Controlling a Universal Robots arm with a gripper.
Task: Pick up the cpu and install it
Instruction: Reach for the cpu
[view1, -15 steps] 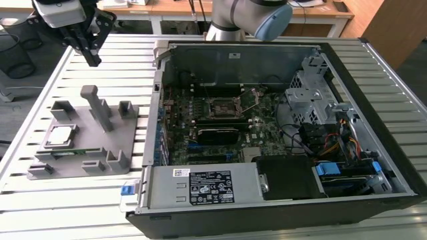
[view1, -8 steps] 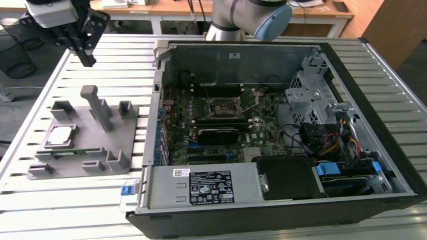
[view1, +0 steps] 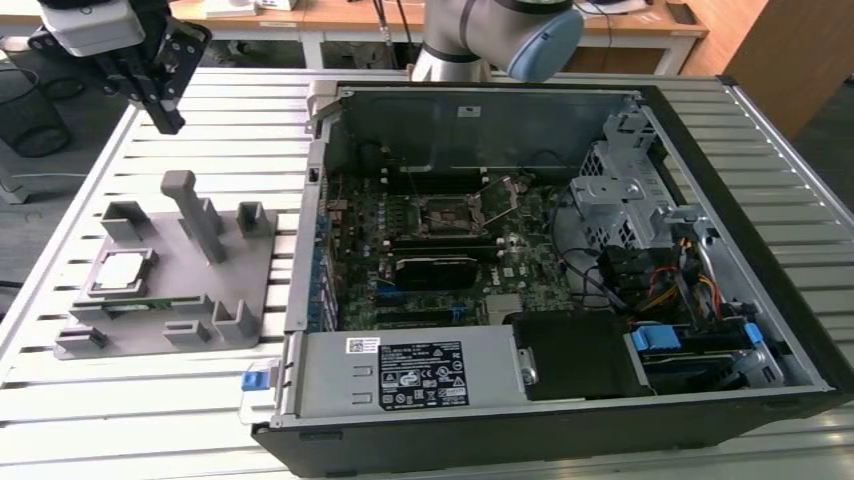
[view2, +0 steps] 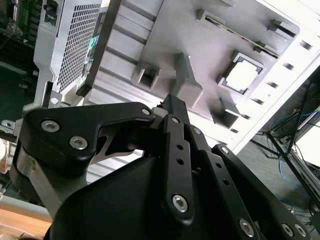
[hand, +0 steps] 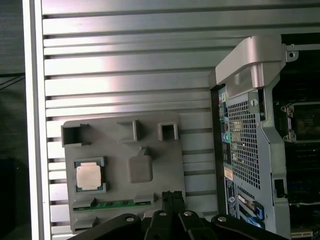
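the cpu (view1: 123, 270) is a small flat square chip with a silvery-grey metal top and a thin pale rim. it lies face up in a shallow square recess of a grey holder plate (view1: 200, 300), at the plate's side toward the exterior view's left. in both wrist views the cpu (hand: 89, 175) (view2: 242, 76) looks brightly lit, and nothing touches it.

by count there is one cpu, one holder plate, one narrow green circuit strip (hand: 112, 204) lying in a slot just beside the cpu, and one tall post (view1: 200, 215) rising from the plate. one open computer case (view1: 747, 200) lies on its side, next to the plate on the exterior view's right. inside it is one motherboard with a single black square socket (view1: 445, 212) in a metal frame. everything rests on one slatted metal table (view1: 134, 400).

the one gripper (view1: 167, 120) hangs above the table, up and away from the plate, well apart from the cpu. in the first wrist view the gripper (hand: 172, 196) has its black fingertips drawn narrow, tips together, with nothing between them. in the second wrist view the gripper (view2: 172, 102) looks the same.
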